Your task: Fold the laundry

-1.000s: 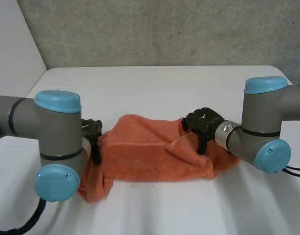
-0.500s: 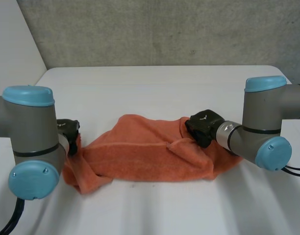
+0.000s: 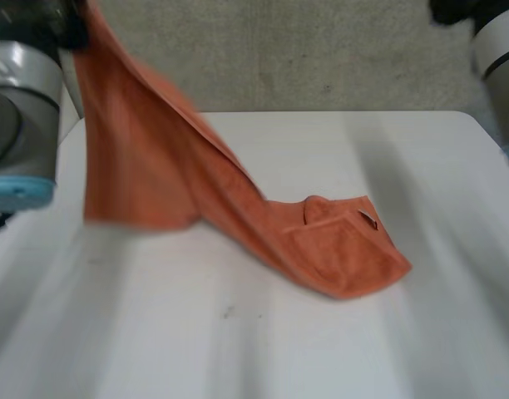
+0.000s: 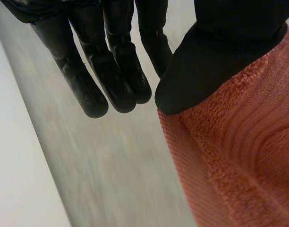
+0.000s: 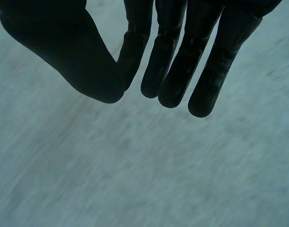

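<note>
An orange towel (image 3: 155, 166) hangs from my left hand (image 3: 67, 29), which is raised high over the table's left side. From there the towel slopes down, and its right end (image 3: 346, 249) lies crumpled on the table. In the left wrist view the thumb (image 4: 215, 56) presses on the towel's edge (image 4: 243, 156) and pinches it; the fingers (image 4: 111, 71) stay straight beside it. My right hand (image 3: 450, 10) is raised high on the right, away from the towel. Its thumb rests against its close-set fingers (image 5: 173, 56) with nothing between them.
The white table (image 3: 321, 349) runs from the grey wall at the back to the front. My left arm (image 3: 22, 91) stands at the left edge and my right arm (image 3: 500, 58) at the right edge, both lifted off the table.
Both arms have swung up from the table. The left hand closed on the towel's left end and lifted it high. The right hand came off the right end, which stayed on the table.
</note>
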Robot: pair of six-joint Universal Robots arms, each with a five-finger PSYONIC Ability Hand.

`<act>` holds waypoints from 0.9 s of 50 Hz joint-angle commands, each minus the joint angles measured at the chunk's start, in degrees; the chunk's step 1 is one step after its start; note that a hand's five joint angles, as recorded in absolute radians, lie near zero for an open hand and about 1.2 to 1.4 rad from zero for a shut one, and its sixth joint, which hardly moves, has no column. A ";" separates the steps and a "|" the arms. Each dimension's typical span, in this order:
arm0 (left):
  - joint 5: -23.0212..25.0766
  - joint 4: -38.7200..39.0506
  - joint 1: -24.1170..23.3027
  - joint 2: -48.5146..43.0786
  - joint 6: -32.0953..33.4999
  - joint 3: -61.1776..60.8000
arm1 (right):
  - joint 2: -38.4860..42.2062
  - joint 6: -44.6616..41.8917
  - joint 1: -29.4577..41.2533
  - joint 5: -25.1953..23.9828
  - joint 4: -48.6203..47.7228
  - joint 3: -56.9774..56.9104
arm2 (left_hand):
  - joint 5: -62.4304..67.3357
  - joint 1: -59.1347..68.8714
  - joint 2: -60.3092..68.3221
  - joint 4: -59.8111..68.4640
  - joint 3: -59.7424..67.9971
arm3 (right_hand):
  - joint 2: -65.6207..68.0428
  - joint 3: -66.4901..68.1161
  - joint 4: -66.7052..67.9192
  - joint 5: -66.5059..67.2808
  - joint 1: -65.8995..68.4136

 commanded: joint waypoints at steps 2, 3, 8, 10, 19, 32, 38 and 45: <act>4.36 2.97 0.08 7.43 -7.23 -12.19 | -1.18 1.62 -1.18 -7.82 8.12 9.37 | 11.91 12.77 10.27 10.32 10.40 | -5.43 -5.46 -5.98 -5.00 5.62; 4.36 2.96 0.08 7.43 -7.24 -12.22 | -1.17 1.62 -1.18 -7.84 8.14 9.39 | 11.91 12.77 10.27 10.32 10.40 | -5.61 -5.64 -6.16 -5.17 5.45; 4.71 2.44 -0.18 10.33 -6.88 -21.36 | 4.00 1.88 -1.09 -10.65 15.25 13.95 | 11.91 12.77 10.27 10.32 10.40 | -38.21 -38.24 -38.76 -37.78 -27.16; 4.97 2.35 -0.36 12.78 -6.80 -25.65 | 5.23 2.14 -1.09 -10.48 16.30 14.31 | 11.91 12.77 10.27 10.32 10.40 | -39.24 -39.27 -39.79 -38.81 -28.19; 5.06 2.09 -0.36 20.88 -6.62 -29.36 | 6.74 2.32 1.01 -11.27 22.90 15.28 | 11.91 12.77 10.27 10.32 10.40 | -41.27 -41.30 -41.82 -40.84 -30.22; 7.44 -1.87 2.27 30.10 -6.71 -30.58 | 15.86 3.38 5.67 -16.97 28.00 9.31 | 11.91 12.77 10.27 10.32 10.40 | -39.60 -39.62 -40.14 -39.16 -28.54; 7.88 -1.87 3.07 32.04 -6.80 -32.17 | 20.63 3.20 7.52 -19.09 29.67 5.61 | 11.91 12.77 10.27 10.32 10.40 | -39.09 -39.11 -39.63 -38.65 -28.03; 8.23 -1.96 3.07 33.71 -6.71 -33.14 | 26.86 2.94 9.72 -20.15 30.64 0.26 | 11.91 12.77 10.27 10.32 10.40 | -38.42 -38.45 -38.96 -37.98 -27.36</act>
